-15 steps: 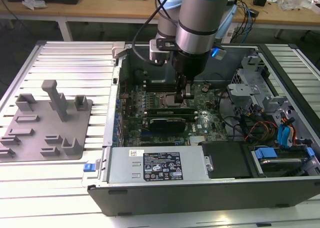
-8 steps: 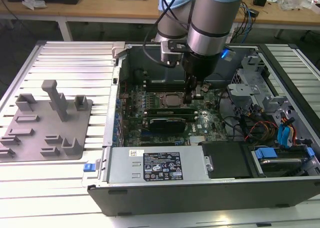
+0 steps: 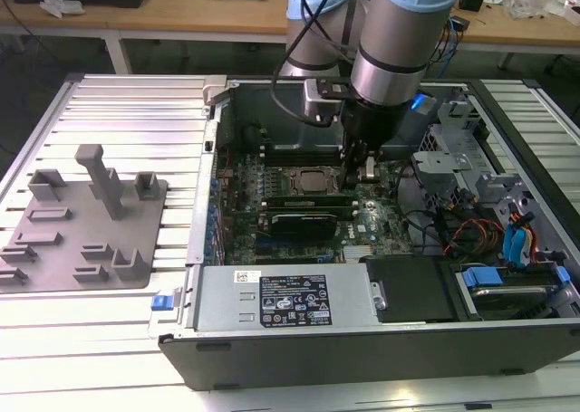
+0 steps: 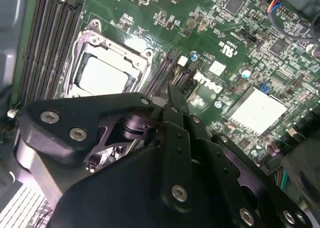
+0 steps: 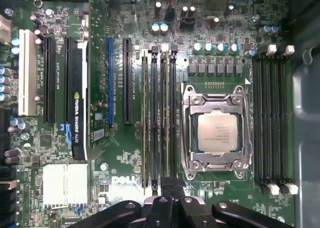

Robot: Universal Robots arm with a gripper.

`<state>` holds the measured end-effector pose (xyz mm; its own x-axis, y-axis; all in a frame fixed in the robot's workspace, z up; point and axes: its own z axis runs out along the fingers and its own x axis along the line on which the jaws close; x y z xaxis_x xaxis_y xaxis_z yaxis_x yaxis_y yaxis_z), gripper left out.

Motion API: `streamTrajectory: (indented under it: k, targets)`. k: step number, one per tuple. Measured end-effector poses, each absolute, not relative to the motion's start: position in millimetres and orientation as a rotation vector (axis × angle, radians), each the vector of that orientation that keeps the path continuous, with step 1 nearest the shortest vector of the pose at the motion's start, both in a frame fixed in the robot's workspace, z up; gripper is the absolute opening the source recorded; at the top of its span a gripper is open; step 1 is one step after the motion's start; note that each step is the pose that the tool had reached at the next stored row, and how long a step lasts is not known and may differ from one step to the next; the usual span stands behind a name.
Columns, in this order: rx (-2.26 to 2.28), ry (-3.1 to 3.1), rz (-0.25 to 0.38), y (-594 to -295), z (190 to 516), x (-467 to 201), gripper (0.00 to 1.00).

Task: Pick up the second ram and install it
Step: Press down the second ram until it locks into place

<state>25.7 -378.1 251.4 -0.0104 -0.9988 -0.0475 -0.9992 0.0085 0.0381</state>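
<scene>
A robot arm's gripper reaches down into an open computer case, poised over the memory slots beside the processor, likely because this is where the second ram belongs. In the first wrist view, thin sticks stand in the slots just ahead of the fingertips, which sit close together over one stick's end, though whether they grip it I cannot tell. The exterior view adds a grey tray of upright posts well away from the gripper.
</scene>
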Motion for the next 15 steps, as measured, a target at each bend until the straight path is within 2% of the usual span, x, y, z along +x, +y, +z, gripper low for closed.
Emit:
streamTrajectory:
  k: [15]
  targets:
    - [-2.201, 2.222, 0.103, -378.0, 235.3, 29.1, 0.08]
